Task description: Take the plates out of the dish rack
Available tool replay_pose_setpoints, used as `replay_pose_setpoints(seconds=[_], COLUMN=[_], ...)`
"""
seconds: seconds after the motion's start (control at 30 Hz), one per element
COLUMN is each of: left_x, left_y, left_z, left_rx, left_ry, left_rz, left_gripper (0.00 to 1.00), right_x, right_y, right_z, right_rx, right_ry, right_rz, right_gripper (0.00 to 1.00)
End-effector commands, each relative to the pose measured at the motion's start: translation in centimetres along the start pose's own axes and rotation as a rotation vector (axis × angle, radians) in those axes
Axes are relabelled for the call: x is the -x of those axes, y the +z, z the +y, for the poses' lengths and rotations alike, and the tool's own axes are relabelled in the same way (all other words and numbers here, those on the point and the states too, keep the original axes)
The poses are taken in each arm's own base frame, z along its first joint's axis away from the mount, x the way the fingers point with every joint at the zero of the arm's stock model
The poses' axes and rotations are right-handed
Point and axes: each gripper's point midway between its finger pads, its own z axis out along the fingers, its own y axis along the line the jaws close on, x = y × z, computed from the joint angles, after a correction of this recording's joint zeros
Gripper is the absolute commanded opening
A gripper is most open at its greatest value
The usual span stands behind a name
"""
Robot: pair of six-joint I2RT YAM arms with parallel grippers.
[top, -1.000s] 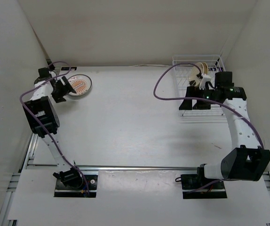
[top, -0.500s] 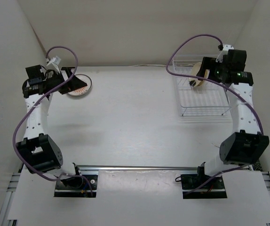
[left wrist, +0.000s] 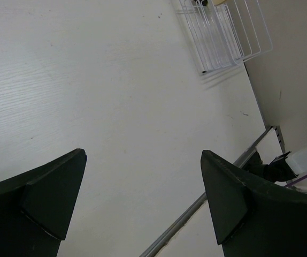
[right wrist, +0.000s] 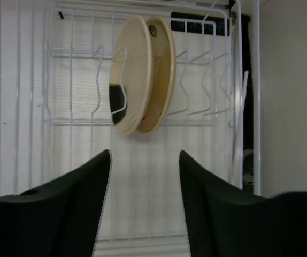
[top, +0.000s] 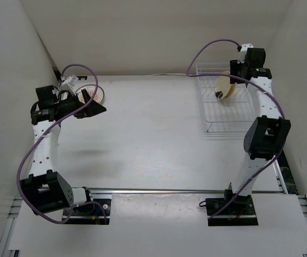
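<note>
Two tan plates (right wrist: 135,75) stand on edge side by side in the white wire dish rack (right wrist: 68,107); the left one has a dark patch on its face. From the top view they (top: 224,85) sit near the rack's (top: 233,115) back. My right gripper (right wrist: 144,154) hangs above the rack, short of the plates, open with nothing between its fingers. It (top: 236,70) is raised high at the back right. A white plate with an orange sunburst (top: 96,92) lies flat at the back left. My left gripper (top: 96,107) hovers just in front of it, wide open (left wrist: 143,155) and empty.
White walls close in the table on the left, back and right. The dish rack (left wrist: 217,37) shows far off in the left wrist view. A metal rail (top: 159,190) runs along the near edge between the arm bases. Purple cables loop over both arms.
The right arm has swung back over the rack, and its jaws have narrowed. The left arm has drawn off the sunburst plate, its gripper now pointing right over the table.
</note>
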Motion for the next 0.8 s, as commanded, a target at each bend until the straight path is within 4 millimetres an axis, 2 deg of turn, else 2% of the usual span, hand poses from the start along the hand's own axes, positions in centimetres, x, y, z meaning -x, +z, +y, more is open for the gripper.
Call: replay_pose_setpoints(seconds=[0.0,0.07,0.1,0.13,0.17,0.23,0.3,0.33,0.47,0.5,0.53,0.67,0.73,0.77], left_x=[-0.3,-0.7,-0.6,-0.7,-0.7,-0.8,-0.9,-1.0,-1.0,-1.1,-1.1,-1.0,-1.0,-1.0], left_y=[-0.2,0.0,0.1,0.3,0.4,0.6,0.7,0.9,1.2,1.4,1.4,1.6,1.6,1.6], left_z=[-0.8,-0.4,-0.4,0.1,0.5,0.8,1.1,1.4,1.8,2.2,2.2,2.7,2.7,2.7], left_rx=[-0.045,-0.044,-0.044,-0.032,-0.02,-0.02,-0.01,-0.01,-0.009,0.0,0.001,0.01,0.01,0.01], left_ry=[0.032,0.017,0.024,0.016,0.008,0.001,-0.007,-0.016,-0.025,-0.033,-0.033,-0.041,-0.041,-0.041], left_rz=[-0.003,0.007,0.002,0.007,0.011,0.017,0.021,0.027,0.033,0.039,0.039,0.044,0.044,0.044], left_gripper=[1.0,1.0,1.0,1.0,1.0,1.0,1.0,1.0,1.0,1.0,1.0,1.0,1.0,1.0], right_x=[3.9,3.9,3.8,4.2,3.5,3.7,2.9,3.3,2.1,2.8,2.2,2.1,1.2,1.6], right_y=[0.7,1.3,1.9,2.1,3.0,3.4,4.5,4.3,6.2,6.1,6.7,7.3,8.2,8.1], right_z=[-1.0,-1.2,-1.1,-1.2,-1.1,-1.1,-1.2,-1.3,-1.3,-1.4,-1.3,-1.3,-1.1,-1.2], right_rx=[-0.067,-0.077,-0.076,-0.078,-0.075,-0.075,-0.081,-0.083,-0.086,-0.09,-0.087,-0.086,-0.082,-0.084], right_ry=[-0.048,-0.048,-0.048,-0.047,-0.048,-0.048,-0.048,-0.06,-0.069,-0.069,-0.069,-0.06,-0.061,-0.061], right_rz=[-0.109,-0.106,-0.1,-0.112,-0.094,-0.095,-0.078,-0.087,-0.053,-0.074,-0.059,-0.056,-0.035,-0.044], right_gripper=[0.49,0.39,0.37,0.37,0.37,0.37,0.37,0.37,0.37,0.37,0.37,0.37,0.37,0.37])
